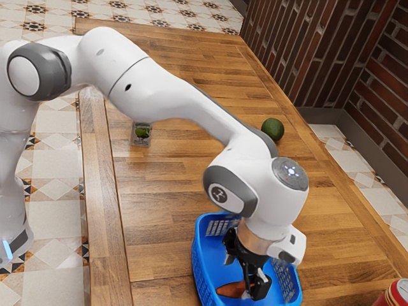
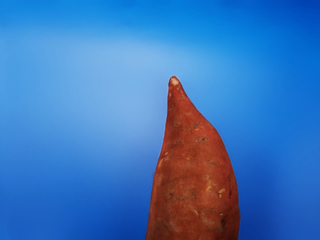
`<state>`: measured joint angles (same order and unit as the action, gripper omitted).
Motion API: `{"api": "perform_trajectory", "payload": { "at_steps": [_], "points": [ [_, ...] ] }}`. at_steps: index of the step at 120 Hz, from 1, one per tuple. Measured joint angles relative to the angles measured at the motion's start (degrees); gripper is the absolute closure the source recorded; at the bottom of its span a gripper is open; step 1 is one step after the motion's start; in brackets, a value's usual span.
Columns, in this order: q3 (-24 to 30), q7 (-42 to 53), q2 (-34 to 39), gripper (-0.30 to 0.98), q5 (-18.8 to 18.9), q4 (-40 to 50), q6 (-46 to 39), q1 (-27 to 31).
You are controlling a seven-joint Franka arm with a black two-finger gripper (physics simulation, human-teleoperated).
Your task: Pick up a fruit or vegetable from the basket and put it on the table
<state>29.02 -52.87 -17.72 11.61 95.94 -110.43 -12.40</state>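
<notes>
The black gripper [image 1: 252, 292] reaches down inside the blue basket [image 1: 199, 268], at the exterior view's lower middle. Against it lies an orange-brown sweet potato [image 1: 230, 290], low in the basket and partly hidden by the hand. In the wrist view the reddish sweet potato [image 2: 195, 175] rises from the lower edge to a narrow tip, with the blue basket [image 2: 75, 125] behind it. Whether the gripper holds the sweet potato cannot be told.
A dark green avocado [image 1: 273, 129] rests on the wooden table [image 1: 166, 191] beyond the basket. A small packet with a green picture [image 1: 141, 134] lies near the arm. A red can [image 1: 391, 296] stands at the exterior view's lower right corner.
</notes>
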Motion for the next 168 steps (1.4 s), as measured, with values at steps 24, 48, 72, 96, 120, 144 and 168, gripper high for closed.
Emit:
{"api": "perform_trajectory", "payload": {
  "at_steps": [24,48,72,96,120,144,168],
  "points": [
    [-0.54,3.03,-0.61,0.07,0.32,-0.26,-0.02,-0.05],
    [-0.82,5.20,-1.20,0.13,0.25,-0.32,-0.03,-0.06],
    [-0.87,6.74,-2.14,0.16,0.26,-1.12,-0.39,-0.46],
    [-0.86,7.79,-2.68,0.20,0.00,-1.17,-1.27,-0.60],
    [-1.00,8.42,-3.05,0.35,-0.50,-1.17,-1.75,-0.44],
    [-1.80,8.43,-3.13,0.48,-0.93,-1.18,-1.95,-0.55],
    [-2.04,8.36,-0.25,0.50,-0.24,-5.46,-0.78,-0.15]
  ]
}}
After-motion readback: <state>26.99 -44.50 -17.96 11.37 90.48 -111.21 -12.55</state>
